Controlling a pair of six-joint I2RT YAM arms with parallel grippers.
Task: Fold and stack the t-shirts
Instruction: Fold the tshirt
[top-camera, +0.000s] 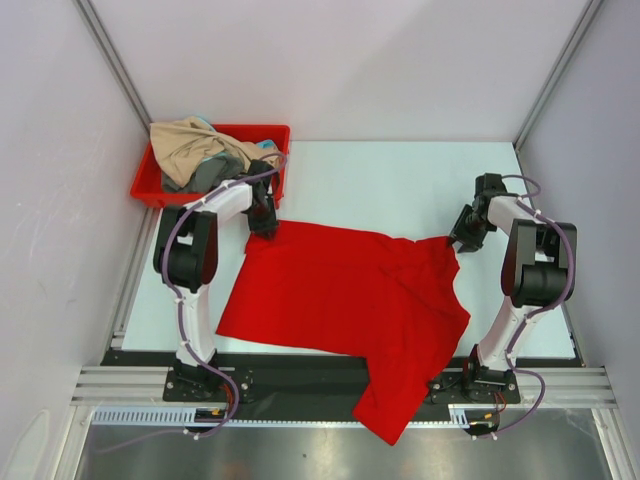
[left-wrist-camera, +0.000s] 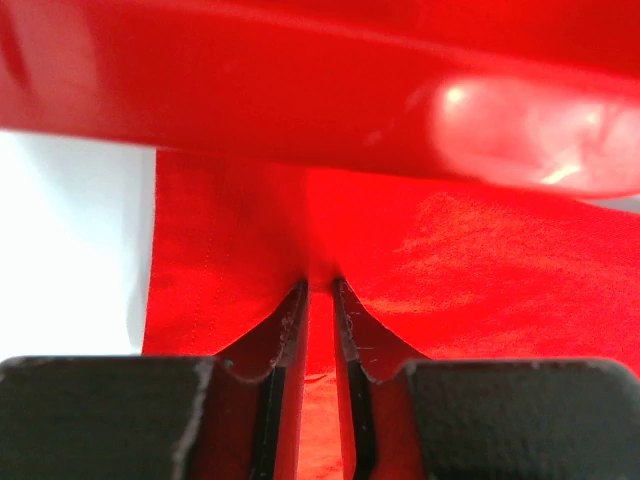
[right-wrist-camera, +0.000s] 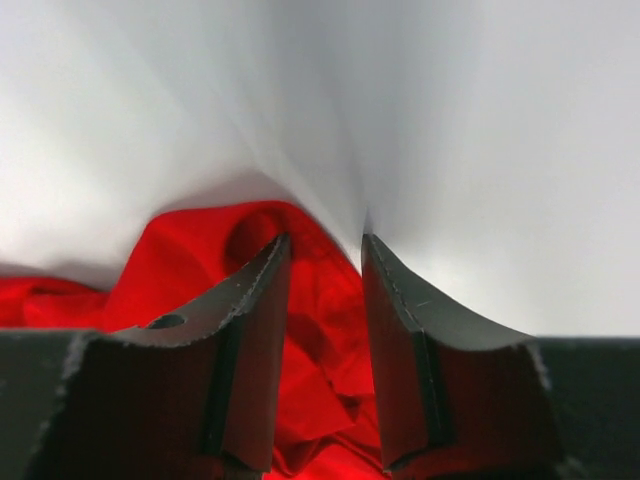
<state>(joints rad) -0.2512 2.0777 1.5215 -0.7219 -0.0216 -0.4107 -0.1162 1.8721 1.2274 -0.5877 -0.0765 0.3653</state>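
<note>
A bright red t-shirt (top-camera: 340, 290) lies spread over the white table, its lower part hanging past the front edge. My left gripper (top-camera: 265, 228) sits at the shirt's far left corner, just in front of the red tray. In the left wrist view its jaws (left-wrist-camera: 318, 285) are pinched on a thin fold of the red cloth (left-wrist-camera: 480, 270). My right gripper (top-camera: 455, 240) is at the far right corner, where the cloth is drawn up to it. In the right wrist view a bunched fold of red cloth (right-wrist-camera: 320, 330) fills the gap between its jaws (right-wrist-camera: 325, 240). A beige t-shirt (top-camera: 190, 145) and a grey one (top-camera: 215, 172) are heaped in the tray.
The red plastic tray (top-camera: 145, 185) stands at the back left of the table; its rim (left-wrist-camera: 300, 90) fills the top of the left wrist view. White walls enclose the table (top-camera: 400, 180) on three sides. A metal rail (top-camera: 300, 385) runs along the front edge.
</note>
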